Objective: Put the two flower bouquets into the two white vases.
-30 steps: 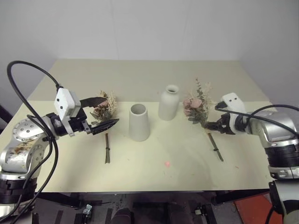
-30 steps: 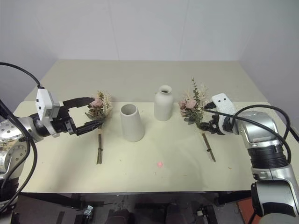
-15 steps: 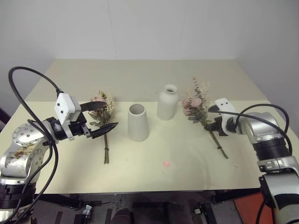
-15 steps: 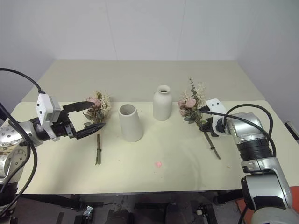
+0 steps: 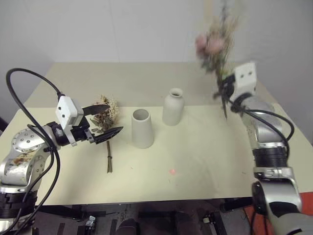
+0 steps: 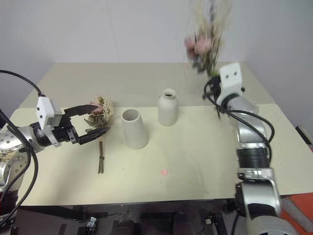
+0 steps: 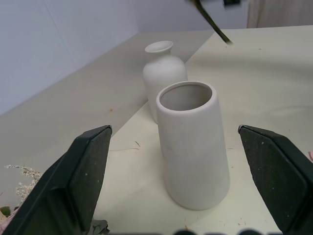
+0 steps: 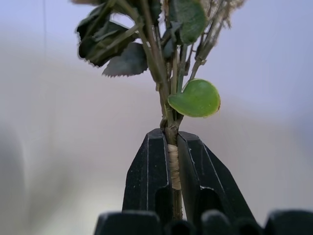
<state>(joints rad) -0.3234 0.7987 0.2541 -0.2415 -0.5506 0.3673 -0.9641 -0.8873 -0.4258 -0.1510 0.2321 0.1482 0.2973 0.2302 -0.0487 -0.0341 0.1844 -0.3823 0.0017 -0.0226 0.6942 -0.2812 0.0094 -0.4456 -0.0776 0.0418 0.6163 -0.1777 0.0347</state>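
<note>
The right claw (image 8: 168, 164) has clamped the right bouquet (image 5: 214, 46) — lifting it off the table (image 5: 205, 161), upright

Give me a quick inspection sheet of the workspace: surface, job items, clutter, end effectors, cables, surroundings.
Surface: cream table, a small red light dot on it.
Job's things: cone vase and bottle vase upright and empty, standing apart; one bouquet lying on the table; the other bouquet held upright in the air.
Clutter: nothing seen.
End effectors: left end effector open in the air above the table, not closed on anything; right end effector shut on the raised bouquet's tied stems.
Cables: black cable loops on both arms, off the table.
Surroundings: plain pale wall.
</note>
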